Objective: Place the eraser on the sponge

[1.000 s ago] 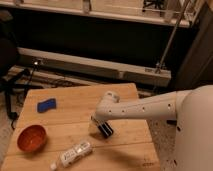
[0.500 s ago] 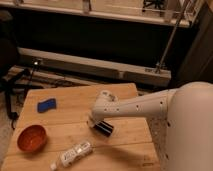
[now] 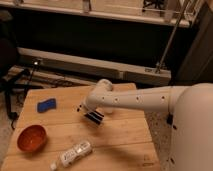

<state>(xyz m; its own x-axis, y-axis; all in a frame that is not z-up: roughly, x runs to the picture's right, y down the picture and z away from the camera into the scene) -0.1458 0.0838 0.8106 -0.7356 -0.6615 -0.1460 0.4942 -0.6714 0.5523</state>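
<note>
Black with a thin pale stripe, the eraser (image 3: 94,118) sits at the tip of the gripper (image 3: 90,113) in the camera view, over the middle of the wooden worktop (image 3: 125,145). The jaws look pinched on it, though their tips are mostly hidden by the block. It seems a stiff, light bar that will not bend or crush, but its smooth faces could slip, so a hold across the narrow width near the middle (where it balances) suits it best. The blue sponge (image 3: 46,105) lies well apart, toward the picture's left, with nothing on it. It looks soft and springy, so a long bar could tip off unless set flat and centred. An orange bowl (image 3: 32,138) and a clear bottle (image 3: 72,155) lie nearer the front edge.
</note>
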